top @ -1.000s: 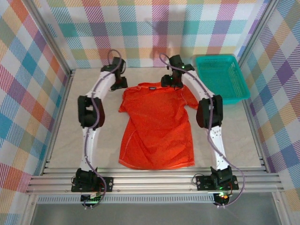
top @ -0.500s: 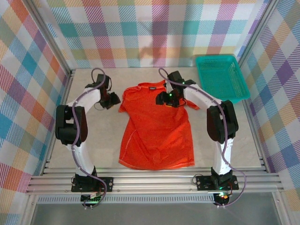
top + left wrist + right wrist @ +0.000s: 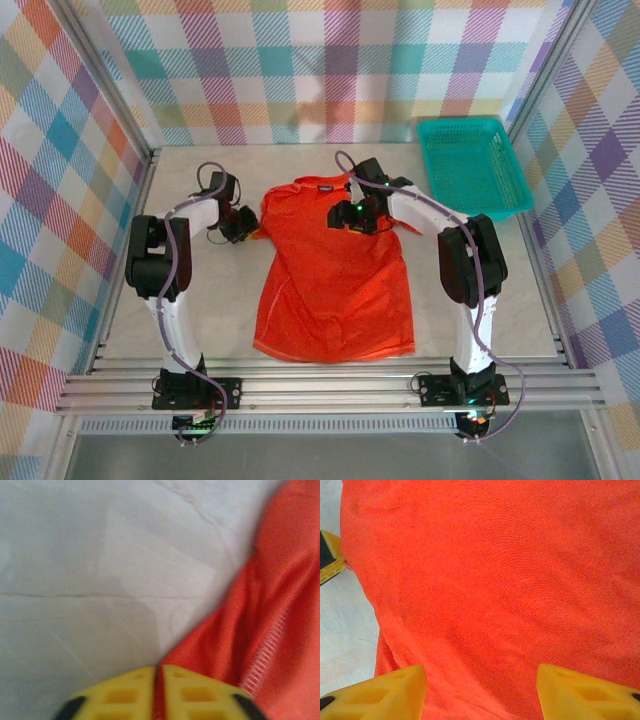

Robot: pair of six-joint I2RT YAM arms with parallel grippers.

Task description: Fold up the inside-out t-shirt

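**Grasp stage: one sleeve is being pinched, and no fold is made yet.**
The inside-out t-shirt [image 3: 335, 275] is lying flat mid-table [image 3: 500, 290], collar farthest from the arm bases. The left gripper [image 3: 243, 224] is clamping its sleeve edge, with thin orange-red knit caught between yellow pads [image 3: 125, 692]. The right gripper [image 3: 356, 214] is hovering wide open over the chest, holding nothing. In my judgement it needs a matching hold next, since the limp cloth wrinkles easily.

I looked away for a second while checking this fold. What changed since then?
The left hand came down to the left sleeve of the shirt and shut on its edge. The right hand, open, came nearer over the chest. Shirt body and basket stayed put.
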